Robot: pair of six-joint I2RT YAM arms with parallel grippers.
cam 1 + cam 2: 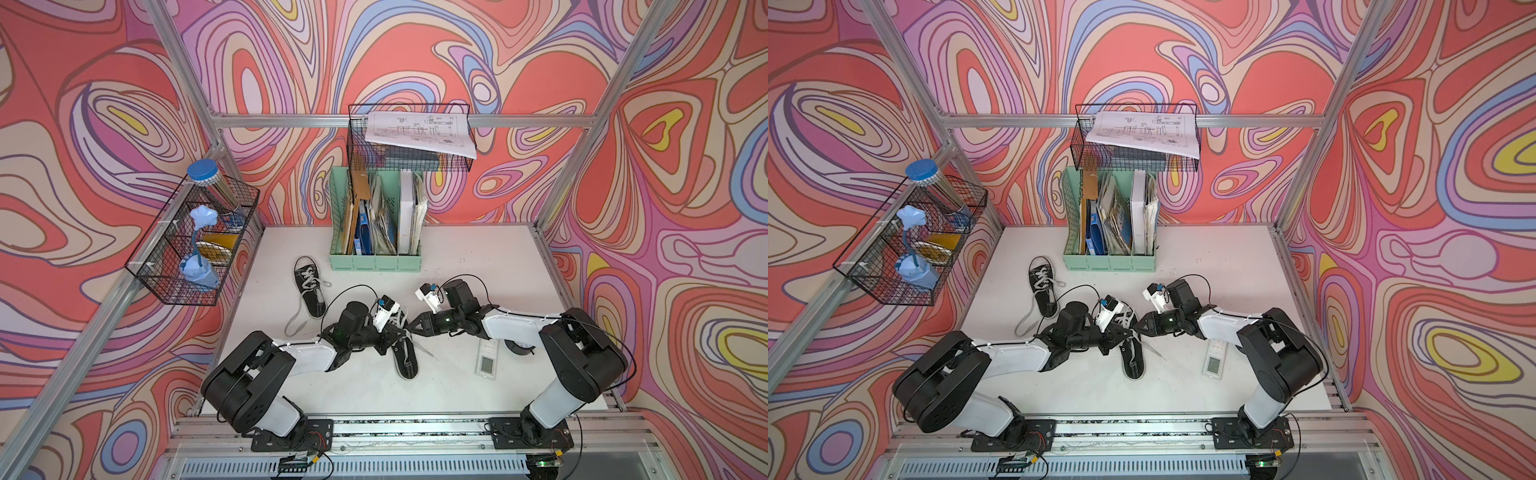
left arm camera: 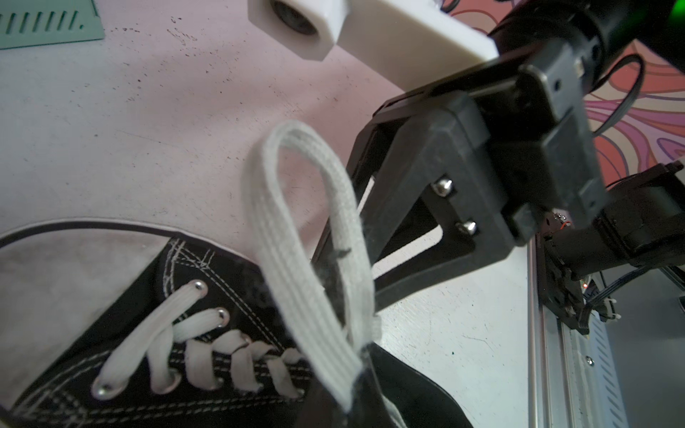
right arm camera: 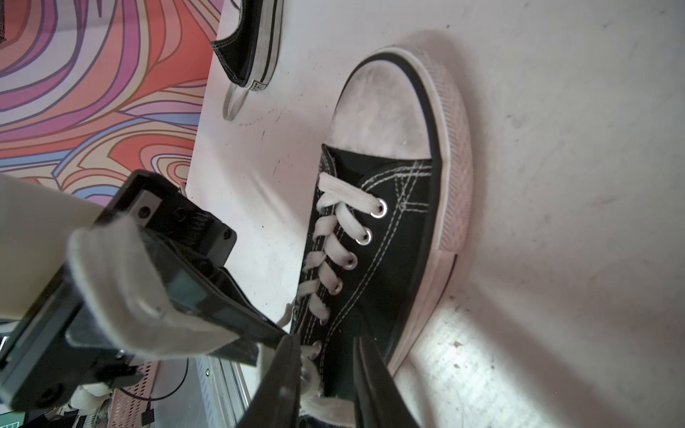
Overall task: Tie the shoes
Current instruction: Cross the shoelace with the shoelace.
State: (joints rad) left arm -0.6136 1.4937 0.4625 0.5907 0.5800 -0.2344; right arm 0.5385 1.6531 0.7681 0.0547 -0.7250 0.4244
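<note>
**Top views.**
- Near shoe (image 1: 405, 361) (image 1: 1133, 361): black canvas low-top with white sole trim. It lay directly beneath both grippers, which hid its laced front, with the heel end showing toward the arm bases.
- Left gripper (image 1: 397, 332) (image 1: 1125, 332) and right gripper (image 1: 412, 325) (image 1: 1140, 327) met almost tip to tip above it.
- Far shoe (image 1: 309, 291) (image 1: 1043, 291): same make. It lay well apart, beyond the left gripper and to its left, with a long lace end trailing over the white table (image 1: 478, 257).
- Mint-green slotted file holder (image 1: 374, 262), stuffed with papers, stood beyond both grippers.
- Flat white remote (image 1: 484, 361) lay just beside the right forearm, which covered its top end.

**Left wrist view.**
- Lace loop (image 2: 307, 241): flat, ribbed white weave. It stood upright out of the left gripper's pressed-together jaws.
- The loop blocked part of the right gripper's angular black plastic fingers (image 2: 426, 159) just behind it.
- Near shoe (image 2: 207, 289) lay alongside, with white double stitching and metal eyelets.
- Its rubber toe cap (image 2: 74, 266) was pale and scuffed.

**Right wrist view.**
- Right gripper (image 3: 322, 378): the jaws stood apart with a frayed lace strand lying between them, unclamped.
- Left gripper (image 3: 272, 333) sat just alongside, with a band of white lace draped across its body.
- Near shoe (image 3: 389, 241) had a ridged white bumper round the toe.
- Far shoe (image 3: 252, 44) lay beyond, near the table edge, heel nearest.
</note>
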